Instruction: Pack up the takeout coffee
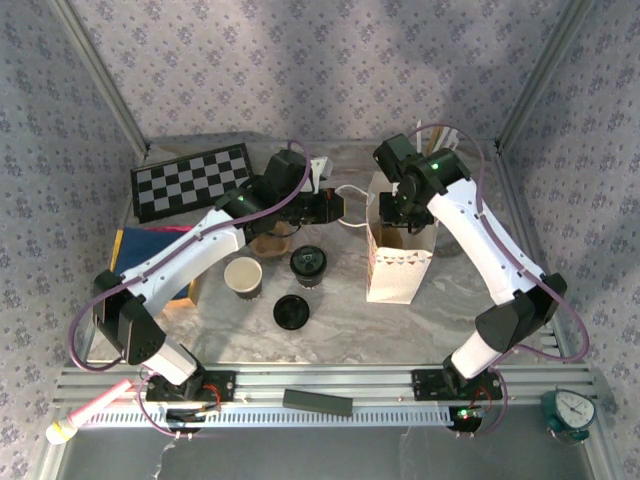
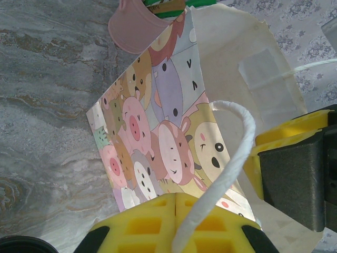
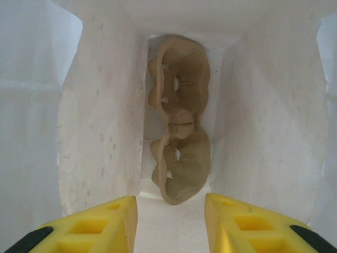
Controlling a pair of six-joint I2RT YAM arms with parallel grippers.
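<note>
The takeout coffee [image 1: 309,264], a dark cup with a round black lid, stands on the marble table left of the paper bag [image 1: 398,262]. My left gripper [image 1: 340,206] [image 2: 175,196] is by the bag's left upper edge, jaws shut, with the bag's white cord handle [image 2: 231,153] running across its fingers. The bag's cartoon-animal side [image 2: 158,126] faces that camera. My right gripper [image 1: 405,212] [image 3: 171,203] is down in the bag's mouth, open with nothing between its fingers. A brown pulp cup carrier [image 3: 179,132] lies at the bag's bottom.
A lidless cup [image 1: 243,275] with a white inside sits left of the coffee, and a loose flat black lid [image 1: 291,311] lies in front of the coffee. A chessboard [image 1: 192,180] and a blue folder [image 1: 150,250] lie at the left. A black bar [image 1: 318,402] rests on the front rail.
</note>
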